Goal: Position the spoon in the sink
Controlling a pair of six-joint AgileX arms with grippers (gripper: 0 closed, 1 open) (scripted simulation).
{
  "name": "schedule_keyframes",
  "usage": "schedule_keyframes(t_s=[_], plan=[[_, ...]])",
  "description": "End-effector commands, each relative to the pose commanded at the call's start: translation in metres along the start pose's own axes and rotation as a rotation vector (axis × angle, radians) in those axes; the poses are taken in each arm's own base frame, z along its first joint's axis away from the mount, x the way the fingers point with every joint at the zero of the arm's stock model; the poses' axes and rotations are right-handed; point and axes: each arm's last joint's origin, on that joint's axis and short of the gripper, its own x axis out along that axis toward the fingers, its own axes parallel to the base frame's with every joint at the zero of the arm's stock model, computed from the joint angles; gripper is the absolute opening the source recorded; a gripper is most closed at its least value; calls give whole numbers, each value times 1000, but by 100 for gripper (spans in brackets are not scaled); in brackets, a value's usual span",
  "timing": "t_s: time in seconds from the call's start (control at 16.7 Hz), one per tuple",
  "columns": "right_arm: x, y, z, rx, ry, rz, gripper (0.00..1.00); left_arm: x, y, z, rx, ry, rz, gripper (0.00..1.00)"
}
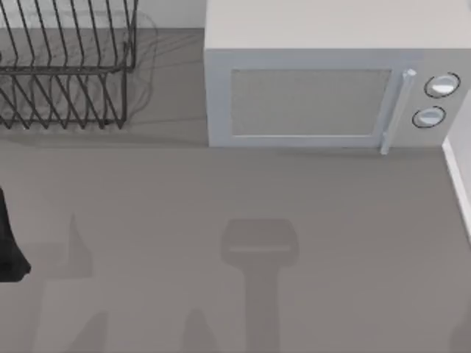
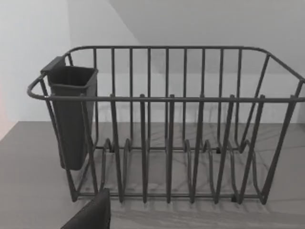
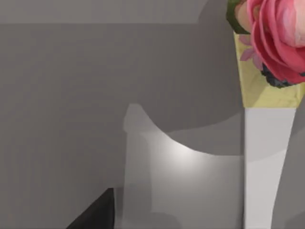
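The spoon and the sink are out of view. A dark part of my left arm sits at the table's left edge, in front of the dish rack. In the left wrist view a dark piece of my left gripper faces the wire dish rack from a short distance. A dark corner of my right gripper appears in the right wrist view over grey and white surfaces.
The black wire dish rack stands at the back left, with a dark utensil cup hung on one end. A white microwave fills the back middle and right. A pink flower is close to the right wrist.
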Motion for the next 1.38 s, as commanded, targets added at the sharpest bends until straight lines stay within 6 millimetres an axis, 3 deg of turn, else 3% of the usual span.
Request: schedule_keyframes(t_s=[0.66, 1.14, 1.2, 1.38], plan=[[0, 0, 0, 0, 0, 0, 2, 0, 0, 0, 0, 0, 0, 100], [0, 0, 0, 0, 0, 0, 0, 0, 0, 0, 0, 0, 0, 100], [-22, -1, 2, 0, -35, 2, 0, 0, 0, 0, 0, 0, 0, 100], [-30, -2, 6, 1, -37, 2, 0, 0, 0, 0, 0, 0, 0, 100]])
